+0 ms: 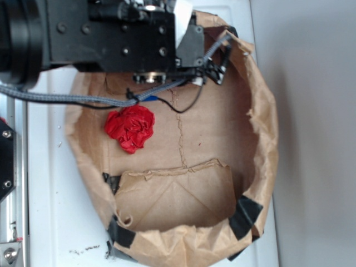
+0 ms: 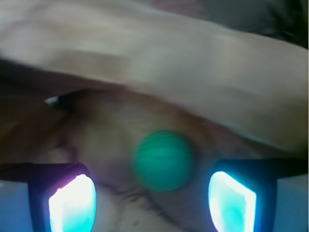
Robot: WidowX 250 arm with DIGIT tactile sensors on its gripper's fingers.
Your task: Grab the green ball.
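1. White tabletop (image 1: 53,222) supports one brown paper bag (image 1: 267,144), cut low and taped at its corners.
2. Wrist view: one green ball (image 2: 164,160) sits ahead of the gripper (image 2: 152,198), just beyond the fingertips (image 2: 72,205) and apart from both; jaws stand wide, holding nothing.
3. Risk: the smooth ball may roll off if one pad touches first.
4. Risk: the bag wall at 12 o'clock may snag the arm.
5. Count: one crumpled red wad (image 1: 130,128), one ball.
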